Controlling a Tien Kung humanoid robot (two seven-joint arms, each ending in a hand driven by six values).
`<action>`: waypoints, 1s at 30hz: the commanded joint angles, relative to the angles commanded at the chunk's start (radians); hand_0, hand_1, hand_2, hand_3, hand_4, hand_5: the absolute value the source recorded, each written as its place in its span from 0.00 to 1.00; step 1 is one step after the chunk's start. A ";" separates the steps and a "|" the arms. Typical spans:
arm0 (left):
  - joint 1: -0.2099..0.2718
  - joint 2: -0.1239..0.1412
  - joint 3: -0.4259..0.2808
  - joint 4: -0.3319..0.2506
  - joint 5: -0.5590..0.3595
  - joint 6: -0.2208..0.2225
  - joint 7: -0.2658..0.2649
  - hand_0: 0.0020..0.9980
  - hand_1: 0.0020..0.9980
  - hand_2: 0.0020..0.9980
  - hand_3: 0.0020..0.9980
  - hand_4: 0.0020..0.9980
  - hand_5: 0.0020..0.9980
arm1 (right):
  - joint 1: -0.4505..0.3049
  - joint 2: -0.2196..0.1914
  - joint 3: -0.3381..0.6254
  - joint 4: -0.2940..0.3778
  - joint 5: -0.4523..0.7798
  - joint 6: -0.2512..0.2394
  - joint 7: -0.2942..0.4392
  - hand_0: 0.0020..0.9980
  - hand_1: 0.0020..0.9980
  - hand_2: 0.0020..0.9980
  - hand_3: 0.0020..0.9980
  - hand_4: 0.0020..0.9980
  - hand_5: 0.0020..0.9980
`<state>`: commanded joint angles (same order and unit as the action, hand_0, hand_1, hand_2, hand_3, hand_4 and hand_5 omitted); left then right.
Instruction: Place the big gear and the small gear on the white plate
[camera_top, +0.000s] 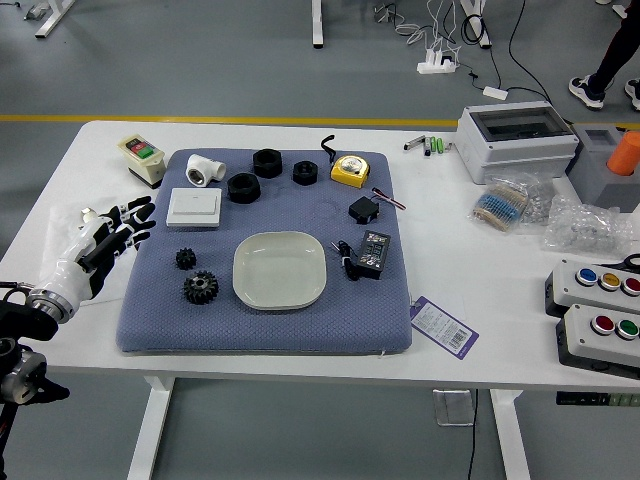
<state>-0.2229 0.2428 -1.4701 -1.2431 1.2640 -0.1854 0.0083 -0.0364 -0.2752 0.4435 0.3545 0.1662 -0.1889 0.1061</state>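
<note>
The left hand (116, 236), fingers spread and holding nothing, is the nearer one. The small gear (186, 258) lies right of it and slightly toward the counter's (92, 352) near edge; the big gear (201, 288) sits just beyond, nearer that edge, left of the white plate (251, 297).

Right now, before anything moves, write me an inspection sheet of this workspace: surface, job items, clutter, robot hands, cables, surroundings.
Surface: white table, with a blue-grey mat on it.
Job items: big gear and small gear on the mat, left of the white plate; neither is on it.
Clutter: tape measure, pipe fitting, button boxes, among others.
Robot hands: left robot hand open, holding nothing; right robot hand not in view.
Cables: black cord on the mat; power strip on the floor.
Surroundings: person's shoe beyond the table.
</note>
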 joint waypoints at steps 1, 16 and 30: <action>0.000 0.001 0.000 -0.001 0.013 -0.003 -0.003 0.86 0.88 0.93 0.90 1.00 0.68 | 0.000 0.000 0.000 0.000 0.000 0.000 0.000 0.72 0.72 0.75 0.61 0.88 0.73; -0.080 0.107 0.130 -0.076 0.611 -0.085 -0.187 0.74 0.73 0.80 0.84 1.00 0.16 | 0.003 -0.002 0.002 0.000 0.000 0.000 -0.001 0.72 0.72 0.75 0.61 0.88 0.73; -0.127 0.125 0.277 -0.036 0.959 -0.059 -0.163 0.67 0.65 0.71 0.82 0.98 0.15 | 0.006 -0.005 0.000 0.000 0.001 -0.001 -0.001 0.72 0.72 0.75 0.60 0.88 0.73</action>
<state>-0.3499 0.3680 -1.1932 -1.2792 2.2230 -0.2445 -0.1542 -0.0306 -0.2798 0.4435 0.3547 0.1669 -0.1898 0.1050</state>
